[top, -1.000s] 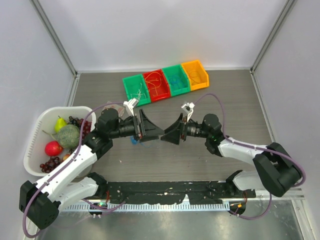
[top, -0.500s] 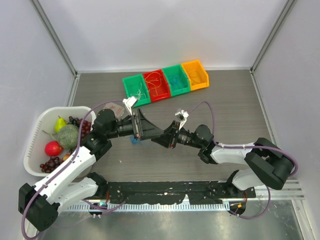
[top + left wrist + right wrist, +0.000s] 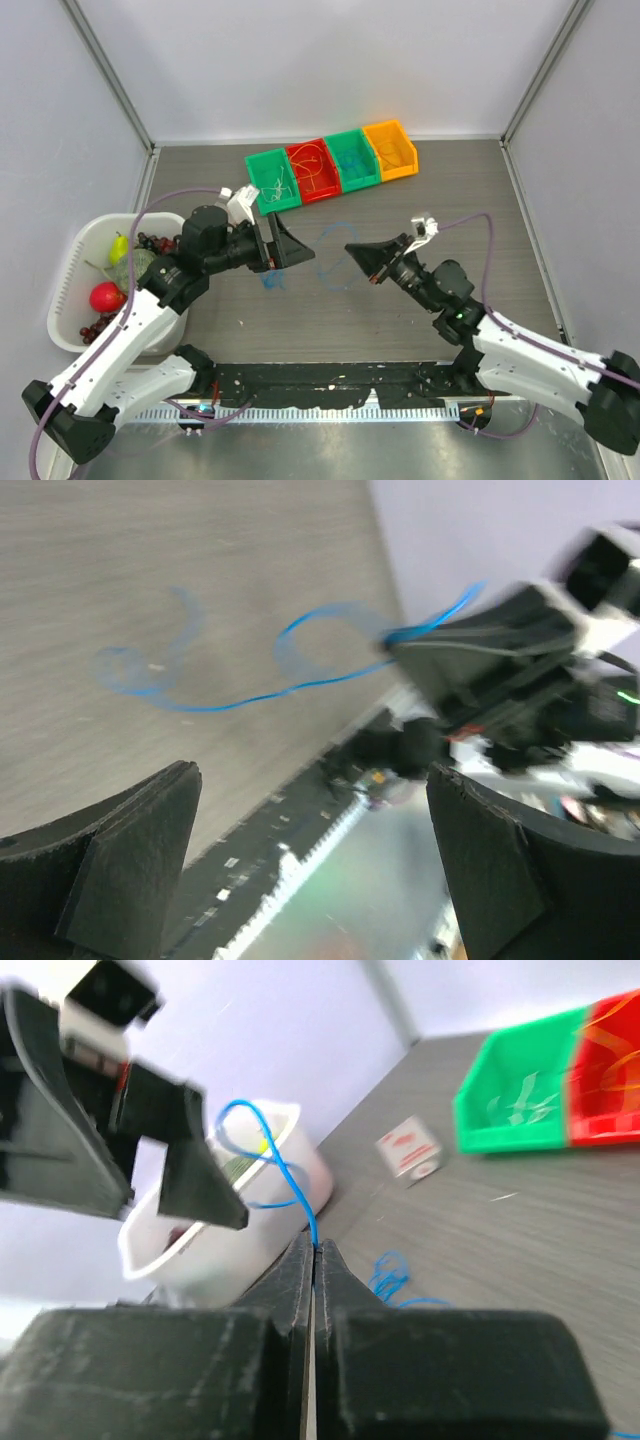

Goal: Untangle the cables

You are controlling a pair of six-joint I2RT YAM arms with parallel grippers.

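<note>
Risking a slip of the thin blue cable (image 3: pixel 230 702) from the pinch, or a tightening of its loose loops hanging in the air under a hard pull, clamping it in the fully closed right gripper (image 3: pixel 313 1250), hanging the left gripper (image 3: pixel 312 775) wide open nearby, holding nothing.

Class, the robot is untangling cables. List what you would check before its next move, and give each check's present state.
1. Right tool shut on the blue cable: ok, the cable comes out between its closed fingers.
2. Left tool open and holding nothing: ok.
3. Whole cable lifted off the tabletop: ok, it hangs in the air in a loose coil.
4. Coil free of knots: cannot tell, it is blurred and small.
5. Row of bins apart from both tools: ok.
</note>
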